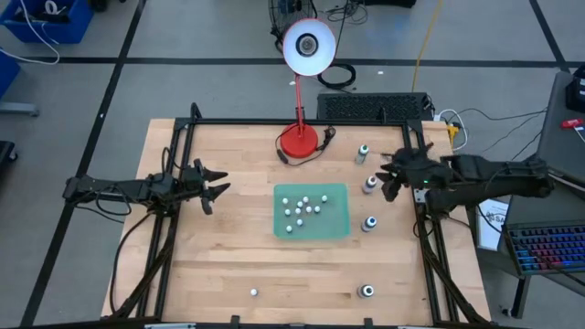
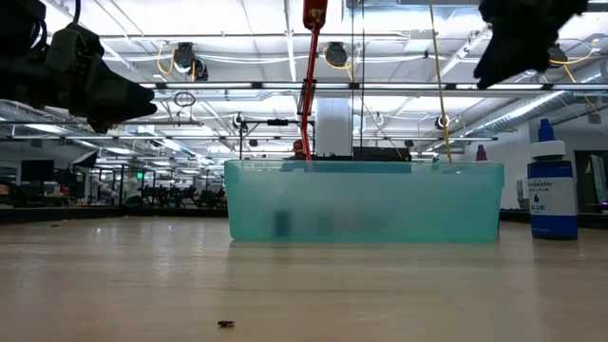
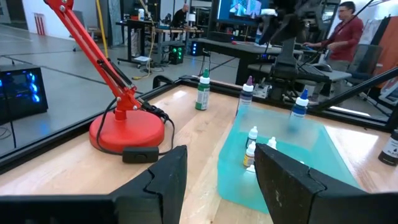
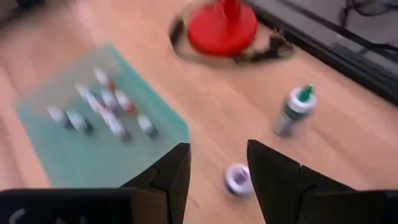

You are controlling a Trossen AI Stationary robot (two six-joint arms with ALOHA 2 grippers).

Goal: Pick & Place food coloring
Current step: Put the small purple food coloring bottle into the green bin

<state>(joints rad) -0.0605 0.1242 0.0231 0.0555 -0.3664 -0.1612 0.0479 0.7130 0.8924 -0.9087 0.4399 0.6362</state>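
Note:
The food coloring is in two groups. Several tiny white bottles (image 1: 303,209) stand in a shallow green tray (image 1: 340,228), also visible in the right wrist view (image 4: 102,106). Larger bottles stand upright on the wood to the tray's right: green-capped (image 1: 363,153), purple-capped (image 1: 369,185), blue-capped (image 1: 370,223) and dark-capped (image 1: 367,291). One tiny bottle (image 1: 254,292) stands alone near the front edge. My right gripper (image 1: 391,179) is open and hovers just right of the purple-capped bottle (image 4: 237,178), which shows between its fingers. My left gripper (image 1: 214,183) is open, raised left of the tray.
A red-based desk lamp (image 1: 298,140) stands behind the tray, its cord beside the base and its white shade (image 1: 308,46) over the far edge. A black frame (image 1: 179,137) borders the table. Bare wood lies left of and in front of the tray. People work at desks beyond the table (image 3: 341,28).

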